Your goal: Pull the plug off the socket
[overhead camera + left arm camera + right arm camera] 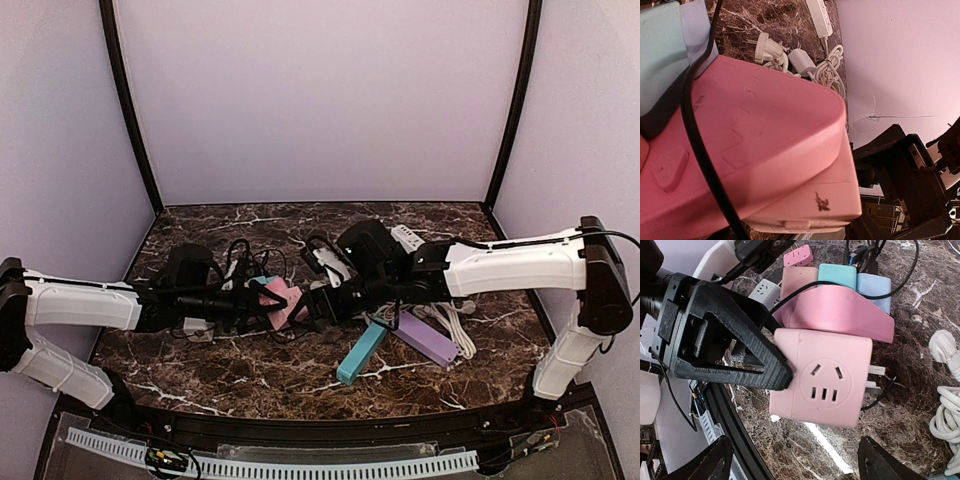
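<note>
A pink cube plug point(822, 385) shows a socket face to the right wrist camera. Its two metal prongs point(876, 379) stick out bare on the right, inserted in nothing. My left gripper point(262, 298) is shut on this cube; one of its black fingers point(740, 360) presses the cube's left side and the other is hidden. The pink curved housing fills much of the left wrist view, with a black cable point(705, 155) across it. My right gripper point(795, 450) stands open just short of the cube, touching nothing. Which socket the plug belongs to I cannot tell.
Behind the cube sit a pink curved housing point(840, 310) and pink point(800, 277), teal point(837, 275) and blue point(875, 287) blocks. A teal bar point(360, 352), a purple bar point(428, 338), coiled white cables point(450, 320) and a white power strip point(405, 237) lie to the right.
</note>
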Available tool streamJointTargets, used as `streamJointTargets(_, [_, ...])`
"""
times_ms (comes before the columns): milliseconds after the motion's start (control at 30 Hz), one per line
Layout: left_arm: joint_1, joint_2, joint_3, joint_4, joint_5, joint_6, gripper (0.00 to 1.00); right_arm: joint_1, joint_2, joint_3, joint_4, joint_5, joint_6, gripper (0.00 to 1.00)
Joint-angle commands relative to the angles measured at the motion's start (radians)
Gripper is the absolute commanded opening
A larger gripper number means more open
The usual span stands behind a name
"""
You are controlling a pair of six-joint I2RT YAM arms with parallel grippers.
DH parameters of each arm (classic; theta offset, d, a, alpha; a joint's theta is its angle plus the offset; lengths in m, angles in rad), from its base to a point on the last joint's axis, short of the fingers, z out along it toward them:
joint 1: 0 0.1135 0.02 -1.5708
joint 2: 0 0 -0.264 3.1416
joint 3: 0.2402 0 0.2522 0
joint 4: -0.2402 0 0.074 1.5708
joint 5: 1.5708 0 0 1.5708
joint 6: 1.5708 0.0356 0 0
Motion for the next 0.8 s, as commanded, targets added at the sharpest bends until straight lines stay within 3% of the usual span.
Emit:
streamJointTargets(0, [-0.008,-0.018,0.027,0.122,0.019,0.024,0.18,0.011,0.054,0.063,0.006,-0.015,0.005,0.85])
streamJointTargets(467, [-0.009,-0.006,0.041,0.126,0.041,0.03,0.18,0.019,0.158,0.172,-0.066,0.043,0.009,0.79])
streamJointTargets(633, [-0.009,-0.006,0.048,0.123,0.038,0.033,0.18,0.018,0.19,0.208,-0.099,0.064,0.017,0.68])
streamJointTargets(767, [-0.009,-0.003,0.061,0.093,0.035,0.052,0.2,0.019,0.202,0.222,-0.124,0.087,0.016,0.49])
